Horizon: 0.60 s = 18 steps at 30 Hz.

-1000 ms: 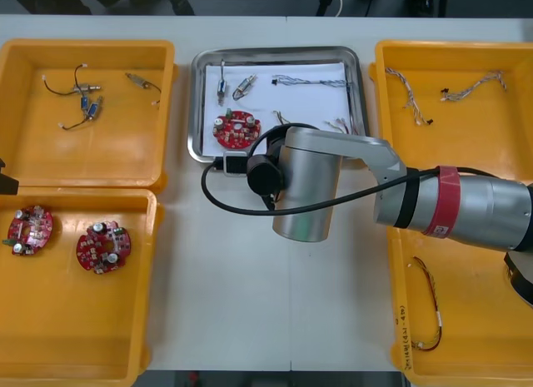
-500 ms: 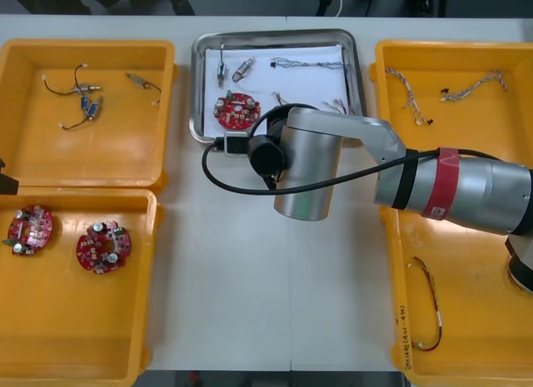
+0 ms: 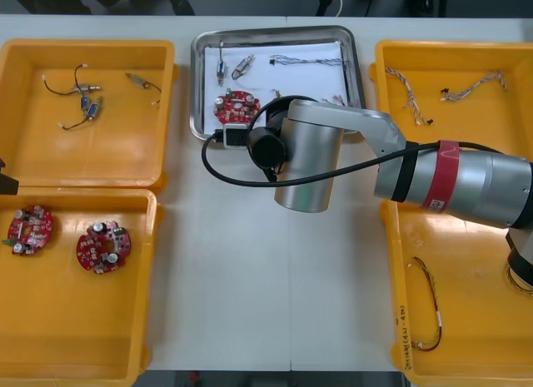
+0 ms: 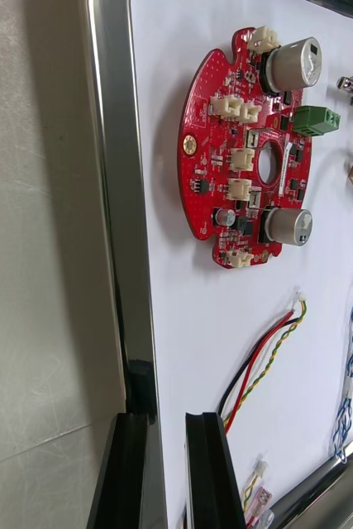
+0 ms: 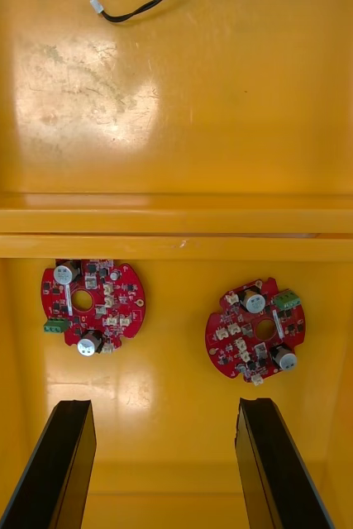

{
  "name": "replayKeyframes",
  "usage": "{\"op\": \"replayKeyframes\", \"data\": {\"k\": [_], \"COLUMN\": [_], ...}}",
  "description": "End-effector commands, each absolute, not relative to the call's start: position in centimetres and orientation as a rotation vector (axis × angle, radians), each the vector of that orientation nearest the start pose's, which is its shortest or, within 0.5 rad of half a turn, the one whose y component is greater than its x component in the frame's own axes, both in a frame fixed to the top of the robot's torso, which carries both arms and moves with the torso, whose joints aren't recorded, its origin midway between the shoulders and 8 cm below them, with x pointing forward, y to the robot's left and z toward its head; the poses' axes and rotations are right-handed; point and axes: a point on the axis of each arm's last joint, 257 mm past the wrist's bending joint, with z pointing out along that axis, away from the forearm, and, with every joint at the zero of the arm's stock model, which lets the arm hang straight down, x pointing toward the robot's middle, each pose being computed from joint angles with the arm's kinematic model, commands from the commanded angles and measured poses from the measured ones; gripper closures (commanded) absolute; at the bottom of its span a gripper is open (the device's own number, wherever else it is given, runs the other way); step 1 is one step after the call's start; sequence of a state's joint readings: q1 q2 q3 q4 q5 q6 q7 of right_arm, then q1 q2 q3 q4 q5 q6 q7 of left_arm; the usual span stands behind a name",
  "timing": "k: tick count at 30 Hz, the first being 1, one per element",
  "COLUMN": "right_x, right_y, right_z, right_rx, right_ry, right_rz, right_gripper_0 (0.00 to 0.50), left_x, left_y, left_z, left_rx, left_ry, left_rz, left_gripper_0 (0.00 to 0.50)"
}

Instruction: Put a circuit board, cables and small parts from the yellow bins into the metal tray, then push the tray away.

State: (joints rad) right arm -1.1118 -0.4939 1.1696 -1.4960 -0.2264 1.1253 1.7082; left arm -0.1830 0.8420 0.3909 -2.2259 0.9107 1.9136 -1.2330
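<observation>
On the table (image 3: 250, 279), the right pincer (image 4: 166, 434) seemingly clamps the tray (image 4: 114, 207) by its rim.

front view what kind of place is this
Likely an electronics kitting bench: yellow bins of red circuit boards and cables flank a metal tray; the right tool clamps its rim, the left tool hovers open over boards.

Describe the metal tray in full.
The metal tray is rectangular with rounded corners, a shiny raised rim and white inside. It lies flat at the table's far middle, between the yellow bins. It holds a red circuit board, cables and small metal parts. The right end effector grips its near rim, a finger either side.
</observation>
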Motion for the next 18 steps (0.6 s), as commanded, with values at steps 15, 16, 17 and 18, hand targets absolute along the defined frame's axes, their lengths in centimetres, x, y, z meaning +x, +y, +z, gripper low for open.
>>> {"op": "replayKeyframes", "data": {"k": [15, 16, 17, 18], "right_x": [54.6, 54.4, 53.8, 53.3], "right_y": [-0.1, -0.1, -0.2, -0.4], "right_z": [-13.9, -13.8, -13.6, -13.4], "right_rx": [-1.608, -1.613, -1.611, -1.610], "right_ry": [1.677, 1.683, 1.707, 1.730], "right_rz": [-0.683, -0.679, -0.670, -0.661], "right_gripper_0": [0.229, 0.199, 0.148, 0.046], "left_x": [37.2, 37.2, 37.2, 37.2], "left_y": [38.1, 38.1, 38.1, 38.1], "left_z": [-12.5, -12.5, -12.5, -12.5], "left_rx": [0.071, 0.071, 0.071, 0.071], "left_ry": [2.596, 2.596, 2.596, 2.596], "left_rz": [0.055, 0.055, 0.055, 0.055], "left_gripper_0": [0.000, 0.000, 0.000, 0.000]}}
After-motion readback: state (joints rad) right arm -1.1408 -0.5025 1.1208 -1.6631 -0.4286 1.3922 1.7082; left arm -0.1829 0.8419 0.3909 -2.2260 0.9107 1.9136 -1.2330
